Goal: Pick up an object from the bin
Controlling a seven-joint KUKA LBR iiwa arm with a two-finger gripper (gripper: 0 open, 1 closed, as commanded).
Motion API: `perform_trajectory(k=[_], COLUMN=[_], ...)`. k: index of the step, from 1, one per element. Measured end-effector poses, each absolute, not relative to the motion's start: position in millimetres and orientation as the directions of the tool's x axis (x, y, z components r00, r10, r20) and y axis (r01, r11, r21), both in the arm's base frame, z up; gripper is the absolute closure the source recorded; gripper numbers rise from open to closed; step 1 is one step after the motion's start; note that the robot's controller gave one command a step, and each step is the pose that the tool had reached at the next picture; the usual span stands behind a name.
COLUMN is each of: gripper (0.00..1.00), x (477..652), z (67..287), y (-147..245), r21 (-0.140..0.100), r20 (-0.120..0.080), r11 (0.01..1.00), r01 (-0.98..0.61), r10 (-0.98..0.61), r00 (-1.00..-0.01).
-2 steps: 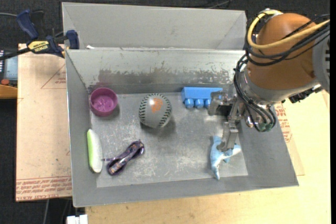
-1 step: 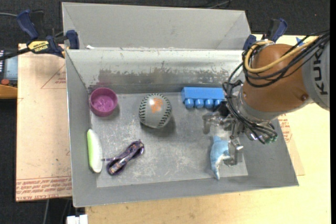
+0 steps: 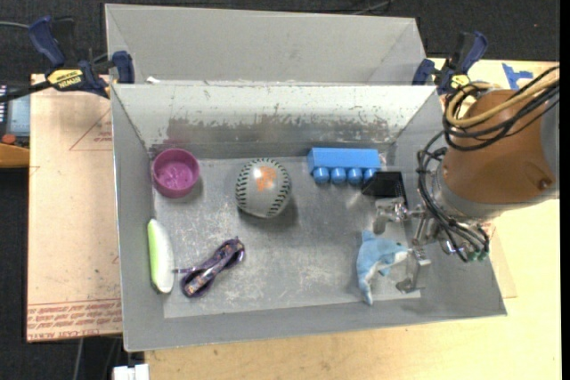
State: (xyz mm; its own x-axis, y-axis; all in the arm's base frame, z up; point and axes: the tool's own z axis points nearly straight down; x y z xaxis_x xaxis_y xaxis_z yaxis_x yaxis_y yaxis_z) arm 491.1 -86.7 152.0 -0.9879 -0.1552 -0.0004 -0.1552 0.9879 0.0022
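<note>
Pincer: the pincer (image 3: 398, 250) is low in the bin (image 3: 267, 113), and its fingers (image 3: 411, 280) stand apart, clamped on nothing.
Likely target: a pale blue and white stuffed toy, shaped like a dolphin, lies right at the fingertips. Part of it seems to reach in between them. I cannot tell whether metal touches it.
Just beyond the pincer: a small black thing (image 3: 384, 184) lies toward the far wall, and a blue studded block (image 3: 346, 165) lies just past it.
Well off to the pincer's far side: a grey ball with an orange patch (image 3: 264, 188), a purple cup (image 3: 175, 172), a purple twisted thing (image 3: 212, 267) and a white-green stick (image 3: 159, 255).
Risk, thin grip: if only a fin or an edge sits between the fingers, closing could pinch too little, and the toy would probably slip out on the lift.
Risk, pushing away: the thing looks light. A finger landing on it off-centre could shove it aside across the smooth floor instead of trapping it.
Risk, floor contact: a soft toy lying on the floor calls for a low reach, and going too low would scrape the fingertips on the metal.
Risk, wall: the bin's sloping side wall is close behind the pincer, leaving little room to shift that way.
Risk, stray catch: the black thing is near enough that a drift toward the far wall could nudge it.
</note>
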Motion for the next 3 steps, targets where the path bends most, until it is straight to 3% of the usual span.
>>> perform_trajectory(k=[1, 2, 3], gripper=[0.00, 0.00, 1.00], x=[507.8, 500.4, 508.0], z=[149, 88, 71], y=[-98, -103, -105], r21=[0.001, 0.002, -0.002], r20=[-0.005, -0.004, -0.010], r11=[0.897, 0.991, 0.830], r01=[-0.442, -0.133, -0.558], r10=[-0.442, -0.133, -0.558], r00=[-0.897, -0.991, -0.830])
